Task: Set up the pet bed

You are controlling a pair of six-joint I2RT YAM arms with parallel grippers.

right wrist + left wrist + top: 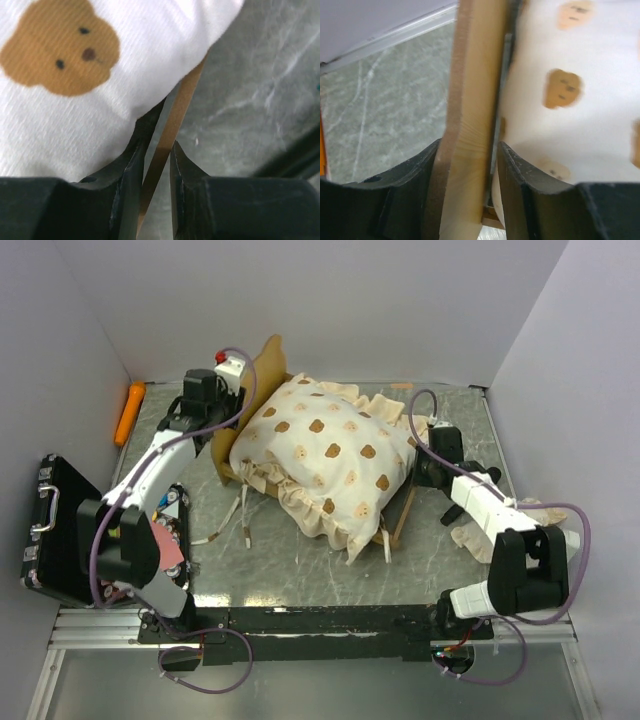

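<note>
1. Two arms hold the pet bed (320,460) at opposite ends at the centre of the marbled table (300,585). It sits skewed, w/ the head end far-left and the foot end near-right.
2. L gripper (246,392) is clamped on the wavy headboard (268,362). In the left wrist view its fingers (420,190) straddle the light-wood panel (475,100), w/ a gap showing on the right side.
3. R gripper (416,478) is at the bed's right side. In the right wrist view its jaws stand narrow and pinch the thin wooden side rail (172,117), which slants up to the right between the fingertips (130,170).
4. Bear-print bedding (345,435) is heaped high on the frame, white w/ tan bear faces. It bulges over the right rail, and a ruffled edge (335,525) spills over the foot end.
5. Thin cloth ties (245,525) trail onto the table at the near-left side.
6. Black hard case (55,530) w/ handle sits at the table's left edge, beside the L arm.
7. Orange object (130,412) lies by the far-left wall (too small to identify).
8. Cream cloth item (468,540) lies partly under the R arm, near the right wall.
</note>
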